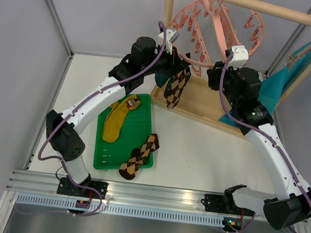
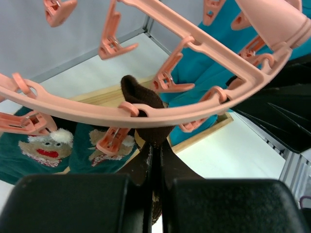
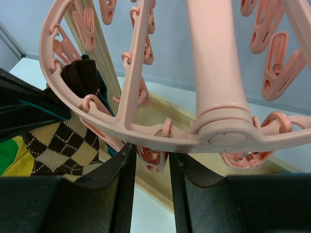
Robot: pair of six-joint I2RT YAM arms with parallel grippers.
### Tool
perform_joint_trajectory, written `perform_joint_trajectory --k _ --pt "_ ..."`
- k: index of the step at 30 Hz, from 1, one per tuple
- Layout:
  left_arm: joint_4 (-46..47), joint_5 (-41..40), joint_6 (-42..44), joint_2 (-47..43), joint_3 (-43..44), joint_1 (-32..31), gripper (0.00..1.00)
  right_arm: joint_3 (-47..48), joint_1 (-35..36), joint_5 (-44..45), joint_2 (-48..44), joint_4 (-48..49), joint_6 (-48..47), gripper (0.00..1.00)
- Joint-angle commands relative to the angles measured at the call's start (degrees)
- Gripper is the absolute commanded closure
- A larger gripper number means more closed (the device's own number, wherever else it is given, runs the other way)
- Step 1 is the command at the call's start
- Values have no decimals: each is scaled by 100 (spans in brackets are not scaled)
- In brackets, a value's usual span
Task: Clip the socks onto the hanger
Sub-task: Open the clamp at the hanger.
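The pink hanger (image 1: 217, 22) hangs from the wooden rack's top bar. My left gripper (image 1: 175, 58) is shut on the cuff of a brown-tan argyle sock (image 1: 176, 86) and holds it up against the hanger ring (image 2: 160, 114); the dark cuff (image 2: 143, 99) pokes past the ring. The sock also shows in the right wrist view (image 3: 63, 143). My right gripper (image 3: 150, 155) is shut on a pink clip (image 3: 154, 158) under the ring. Dark teal socks with a Christmas figure (image 2: 43, 145) hang from clips. A mustard sock (image 1: 117, 119) and a second argyle sock (image 1: 139, 157) lie on the green tray (image 1: 143, 123).
The wooden rack's base (image 1: 201, 107) lies under the hanger, with its top bar (image 1: 258, 4) and an upright (image 1: 168, 5). A turquoise cloth (image 1: 277, 85) hangs at the right. Grey walls close the back and left.
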Motion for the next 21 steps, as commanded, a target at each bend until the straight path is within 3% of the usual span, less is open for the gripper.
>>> perform_joint_trajectory --k 1,11,14,21 --pt "452 350 -213 -557 -369 13 98 267 22 -141 -78 288 288 98" --pt "1111 727 15 -1567 -2251 13 98 539 22 -194 -34 -134 798 100" --pt "1576 1367 68 -1892 -2900 4 98 654 31 -307 27 -249 1026 100" --pt "2174 2107 252 -1973 -3193 -128 98 742 57 -422 106 -380 1264 100"
